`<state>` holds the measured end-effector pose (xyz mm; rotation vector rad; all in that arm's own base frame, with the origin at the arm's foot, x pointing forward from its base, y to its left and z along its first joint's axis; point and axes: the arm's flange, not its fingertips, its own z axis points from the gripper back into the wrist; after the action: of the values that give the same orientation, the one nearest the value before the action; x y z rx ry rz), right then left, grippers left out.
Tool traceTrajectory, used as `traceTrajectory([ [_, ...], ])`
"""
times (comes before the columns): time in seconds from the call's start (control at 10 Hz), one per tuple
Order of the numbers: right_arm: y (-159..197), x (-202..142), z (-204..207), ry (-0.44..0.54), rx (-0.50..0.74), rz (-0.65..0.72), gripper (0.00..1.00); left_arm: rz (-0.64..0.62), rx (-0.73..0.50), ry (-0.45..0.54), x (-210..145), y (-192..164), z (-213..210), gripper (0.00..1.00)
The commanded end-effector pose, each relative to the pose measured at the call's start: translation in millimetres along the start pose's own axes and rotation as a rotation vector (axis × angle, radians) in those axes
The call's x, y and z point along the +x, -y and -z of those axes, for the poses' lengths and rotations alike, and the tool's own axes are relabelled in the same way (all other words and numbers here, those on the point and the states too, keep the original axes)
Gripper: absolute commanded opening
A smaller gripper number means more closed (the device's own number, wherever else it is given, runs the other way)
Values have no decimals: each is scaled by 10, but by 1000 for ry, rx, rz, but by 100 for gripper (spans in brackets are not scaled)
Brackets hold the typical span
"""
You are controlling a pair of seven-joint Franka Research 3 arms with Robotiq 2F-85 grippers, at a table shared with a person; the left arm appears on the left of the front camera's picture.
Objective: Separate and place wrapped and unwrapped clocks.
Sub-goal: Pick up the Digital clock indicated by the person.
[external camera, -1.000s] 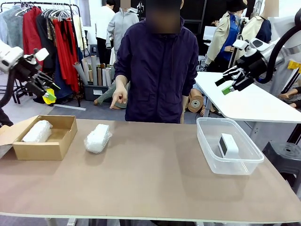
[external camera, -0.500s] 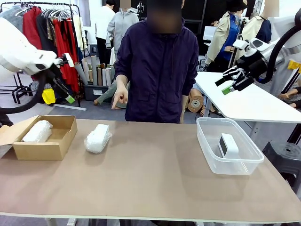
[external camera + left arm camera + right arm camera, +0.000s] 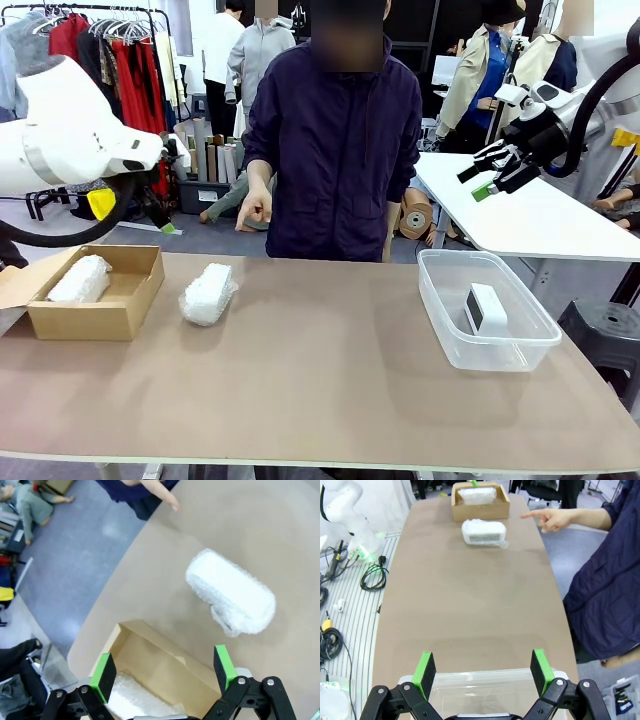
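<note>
A bubble-wrapped clock (image 3: 208, 292) lies loose on the bench (image 3: 330, 400), left of centre and just right of an open cardboard box (image 3: 100, 295) that already holds another wrapped clock (image 3: 80, 279). Far to the right, the bare white digital clock (image 3: 486, 308) stands inside a clear plastic tub (image 3: 450, 330) — the unwrapped side of the sorting looks done.

The left tool (image 3: 165, 667) hangs above the box and the loose bundle, its green-padded fingers spread and gripping nothing. The right tool (image 3: 490, 172) is raised at the far right, above and beyond the tub, also spread and empty. At the far side of the bench a person's hand (image 3: 254, 210) points a finger down toward the left half.

The step in hand appears to be the last wrapped clock. The next move likely calls for the left tool to come down over the bundle, straddle its narrow width, close gently — bubble wrap gives and can slip — then carry it a short way left into the box beside its twin.
</note>
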<state>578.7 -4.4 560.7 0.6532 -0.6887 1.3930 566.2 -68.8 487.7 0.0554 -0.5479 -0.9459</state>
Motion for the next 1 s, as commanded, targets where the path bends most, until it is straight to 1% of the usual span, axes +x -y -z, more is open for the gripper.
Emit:
traceTrajectory([
  [0.0,-25,18,0,-17,5,-8,100,9,-87,10,71,136,53,100],
  [0.1,-25,18,0,-17,5,-8,100,0,0,0,0,0,0,100],
  [0.9,-25,18,0,-17,5,-8,100,0,0,0,0,0,0,100],
])
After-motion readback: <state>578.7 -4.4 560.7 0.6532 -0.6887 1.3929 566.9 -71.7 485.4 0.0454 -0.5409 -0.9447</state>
